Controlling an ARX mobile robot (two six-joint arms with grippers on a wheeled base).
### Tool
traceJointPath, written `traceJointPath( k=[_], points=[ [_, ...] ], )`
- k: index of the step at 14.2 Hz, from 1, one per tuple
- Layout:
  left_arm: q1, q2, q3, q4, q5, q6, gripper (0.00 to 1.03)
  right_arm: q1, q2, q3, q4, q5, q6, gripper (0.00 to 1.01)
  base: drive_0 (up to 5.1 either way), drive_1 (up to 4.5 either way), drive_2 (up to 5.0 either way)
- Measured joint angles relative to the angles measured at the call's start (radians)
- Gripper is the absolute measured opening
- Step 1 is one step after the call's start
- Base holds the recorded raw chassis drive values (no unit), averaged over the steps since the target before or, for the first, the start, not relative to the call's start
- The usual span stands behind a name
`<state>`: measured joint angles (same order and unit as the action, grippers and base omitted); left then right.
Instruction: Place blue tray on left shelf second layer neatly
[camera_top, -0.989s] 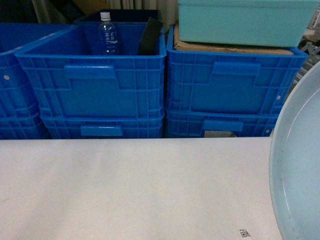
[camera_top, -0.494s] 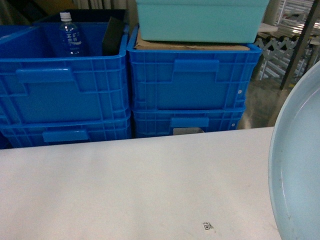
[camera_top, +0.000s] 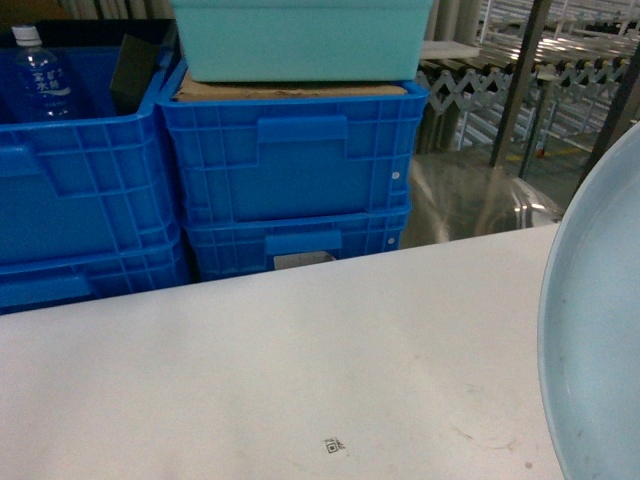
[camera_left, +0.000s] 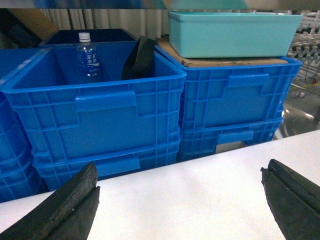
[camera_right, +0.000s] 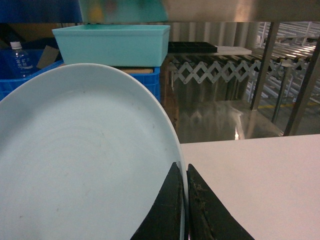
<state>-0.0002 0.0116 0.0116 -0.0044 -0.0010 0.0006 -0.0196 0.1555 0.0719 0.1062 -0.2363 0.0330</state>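
The blue tray (camera_top: 600, 340), pale, round and shallow, fills the right edge of the head view and stands on edge. In the right wrist view it (camera_right: 85, 160) covers the left half, and my right gripper (camera_right: 184, 172) is shut on its rim, one finger on each side. My left gripper (camera_left: 180, 200) hangs open over the white surface with nothing between its fingers (camera_left: 65, 210). A shiny floor shows (camera_top: 470, 200) behind the white surface, beside the crates.
Stacked deep-blue crates (camera_top: 290, 170) stand along the back of the white surface (camera_top: 300, 380). A turquoise box (camera_top: 300, 38) on cardboard tops the right stack. A water bottle (camera_left: 88, 55) stands in the open crate. Steel uprights (camera_top: 515, 85) rise at the back right.
The head view has swung to the right: the crates and box slid left in the picture and the shiny floor and uprights came into sight. The tray stays at the right edge.
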Motion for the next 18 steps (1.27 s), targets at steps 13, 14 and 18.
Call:
traceJointPath(
  k=[13, 14, 18],
  points=[
    [0.000, 0.000, 0.000, 0.000, 0.000, 0.000, 0.98, 0.000, 0.000, 0.000, 0.000, 0.000, 0.000, 0.02, -1.5, -1.55, -1.5],
    [0.000, 0.000, 0.000, 0.000, 0.000, 0.000, 0.98, 0.000, 0.000, 0.000, 0.000, 0.000, 0.000, 0.02, -1.8, -1.78, -1.8],
    [0.000, 0.000, 0.000, 0.000, 0.000, 0.000, 0.98, 0.000, 0.000, 0.000, 0.000, 0.000, 0.000, 0.02, -1.6, -1.58, -1.6]
  ],
)
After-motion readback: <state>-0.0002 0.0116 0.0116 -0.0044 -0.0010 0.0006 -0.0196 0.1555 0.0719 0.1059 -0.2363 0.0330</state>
